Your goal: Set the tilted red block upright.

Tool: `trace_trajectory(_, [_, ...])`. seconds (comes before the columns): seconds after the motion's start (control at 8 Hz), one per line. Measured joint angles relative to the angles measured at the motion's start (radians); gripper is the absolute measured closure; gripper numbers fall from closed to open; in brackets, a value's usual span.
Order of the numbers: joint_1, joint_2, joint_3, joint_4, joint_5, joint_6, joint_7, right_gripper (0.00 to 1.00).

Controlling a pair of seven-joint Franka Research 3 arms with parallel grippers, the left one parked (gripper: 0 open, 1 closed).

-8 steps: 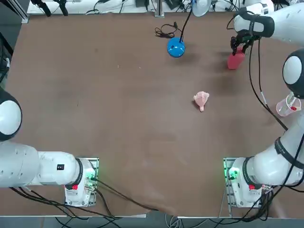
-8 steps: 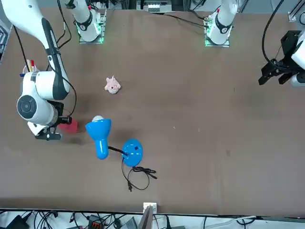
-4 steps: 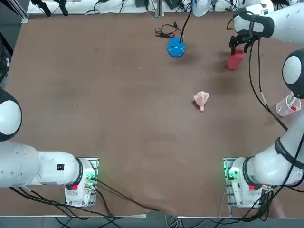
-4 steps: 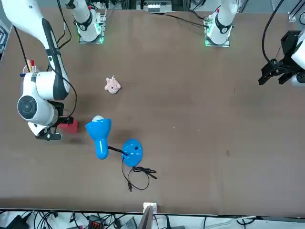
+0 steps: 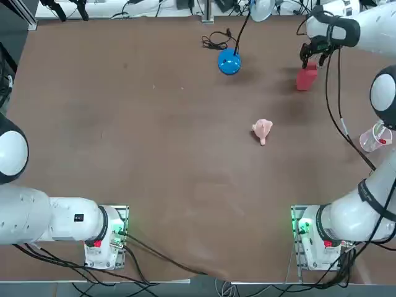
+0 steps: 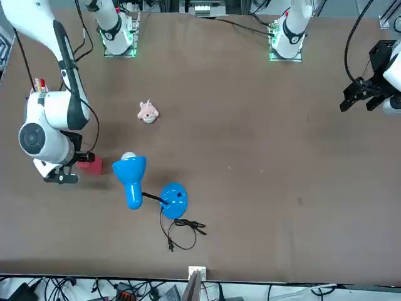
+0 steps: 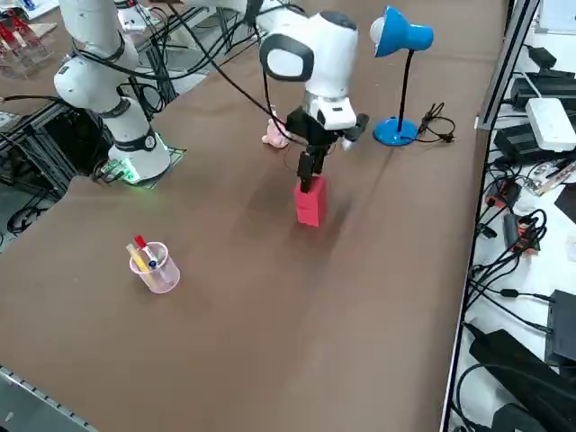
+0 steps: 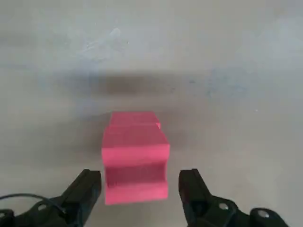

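We see a blue desk lamp (image 6: 130, 179) on the brown worktop (image 6: 250, 157), its round base (image 6: 174, 200) beside a loosely coiled black cable (image 6: 183, 233). The right arm (image 6: 53, 110) bends down at left, its gripper (image 6: 76, 165) at the red block (image 6: 91, 165). Farther back, we find a pale pink toy (image 6: 148, 112) between the lamp and the arms' mounts, well apart from both.
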Motion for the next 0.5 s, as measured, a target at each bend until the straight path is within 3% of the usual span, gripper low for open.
trace_trajectory(0.5, [0.005, -0.136, 0.001, 0.008, 0.000, -0.085, -0.046, 0.00])
